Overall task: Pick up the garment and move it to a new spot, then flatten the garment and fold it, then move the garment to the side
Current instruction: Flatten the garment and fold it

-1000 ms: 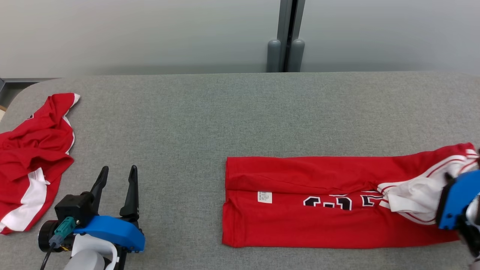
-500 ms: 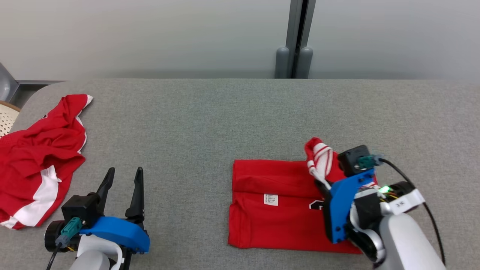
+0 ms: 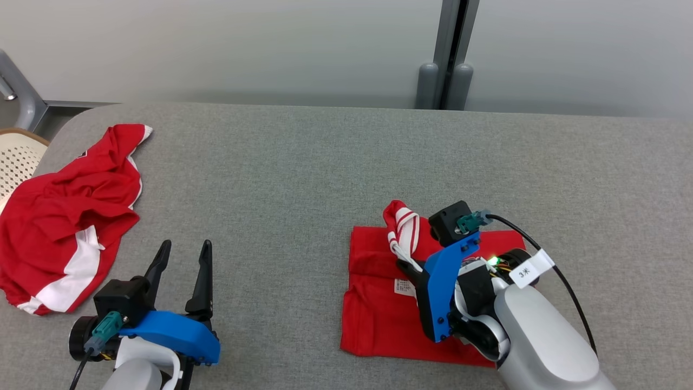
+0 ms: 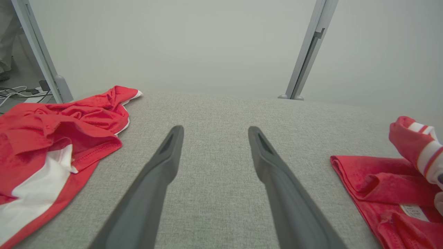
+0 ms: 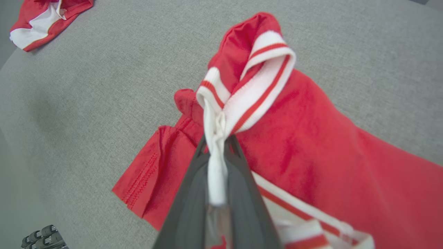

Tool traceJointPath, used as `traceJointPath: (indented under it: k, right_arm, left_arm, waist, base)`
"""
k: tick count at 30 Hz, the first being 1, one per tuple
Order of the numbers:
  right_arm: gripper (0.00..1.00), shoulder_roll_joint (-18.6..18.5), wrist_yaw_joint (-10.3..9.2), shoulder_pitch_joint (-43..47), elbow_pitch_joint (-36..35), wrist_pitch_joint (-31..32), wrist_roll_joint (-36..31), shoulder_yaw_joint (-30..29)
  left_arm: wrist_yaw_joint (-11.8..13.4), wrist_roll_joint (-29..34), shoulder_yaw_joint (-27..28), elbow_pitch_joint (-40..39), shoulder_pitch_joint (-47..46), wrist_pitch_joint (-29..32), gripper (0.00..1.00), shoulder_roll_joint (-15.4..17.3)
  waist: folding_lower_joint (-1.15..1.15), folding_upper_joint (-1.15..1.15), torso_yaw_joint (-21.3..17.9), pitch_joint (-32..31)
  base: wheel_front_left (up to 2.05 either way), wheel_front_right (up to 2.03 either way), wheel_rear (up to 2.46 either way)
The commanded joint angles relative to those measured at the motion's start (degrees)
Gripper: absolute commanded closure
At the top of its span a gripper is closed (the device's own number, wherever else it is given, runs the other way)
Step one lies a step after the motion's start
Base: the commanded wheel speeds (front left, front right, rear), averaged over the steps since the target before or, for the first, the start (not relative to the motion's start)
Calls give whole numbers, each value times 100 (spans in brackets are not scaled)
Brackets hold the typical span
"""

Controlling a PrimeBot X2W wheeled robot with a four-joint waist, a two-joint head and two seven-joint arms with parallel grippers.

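Currently the right end effector point(image 3: 405, 264) is clamped on the white-and-red striped trim point(image 3: 403, 225) of the garment point(image 3: 379, 325), with its jaws nearly together and the fabric pinched between them. In the right wrist view the trim bunches up past the fingertips. The garment lies on the grey worktop point(image 3: 298, 162), right of centre and near the robot's edge, as a red rectangle with a small label facing up. Its held end is lifted and doubled back over the lower layer. Key relation: the held trim hangs above the garment's left half, so the free left edge lies just beyond the fingertips, toward the robot's left. The crease looks to run front-to-back. Judgement: the folding step is in hand, and the next move is probably lowering the trim toward that left edge. The left end effector point(image 3: 185, 246) sits low over the worktop, fingers apart and empty, well apart from the garment, so the right arm is nearer. A second red garment point(image 3: 65, 216) lies crumpled at far left.
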Motion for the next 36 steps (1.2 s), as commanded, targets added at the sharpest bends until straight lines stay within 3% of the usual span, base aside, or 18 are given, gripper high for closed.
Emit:
traceJointPath:
  k: [1,10,11,12,21,26,29,36]
  right_arm:
    - [100,5,3,-125,64,-65,43,36]
    - [100,6,3,-614,849,-351,525,495]
    - [74,5,3,-655,915,-391,597,554]
    - [0,7,3,-681,971,-440,683,608]
    - [0,5,3,-783,587,-1169,2366,936]
    - [0,-15,3,-797,431,-1738,1823,403]
    - [0,-253,2,-531,271,-1934,1249,-151]
    - [0,-584,3,458,-272,-1870,-133,-1534]
  left_arm:
    - [-7,8,-3,10,-78,-23,0,-1]
    - [2,21,-34,55,-208,-30,0,-86]
    - [-2,25,-38,63,-236,-31,0,-99]
    - [-9,31,-43,77,-262,-33,0,-110]
    - [-22,40,28,102,-206,-42,0,-73]
    - [24,49,116,9,-74,-42,0,-12]
    - [46,53,154,-59,15,-44,0,11]
    - [96,63,187,-195,171,-46,0,46]
  waist:
    - [0,0,7,6]
    - [0,0,85,97]
    - [0,0,92,108]
    - [0,0,98,118]
    - [0,0,18,101]
    - [0,0,-102,43]
    - [0,0,-162,-8]
    - [0,0,-280,-69]
  base:
    - [0,0,0]
    - [0,0,0]
    - [0,0,0]
    - [0,0,0]
    - [0,0,0]
    - [0,0,0]
    - [0,0,0]
    - [0,0,0]
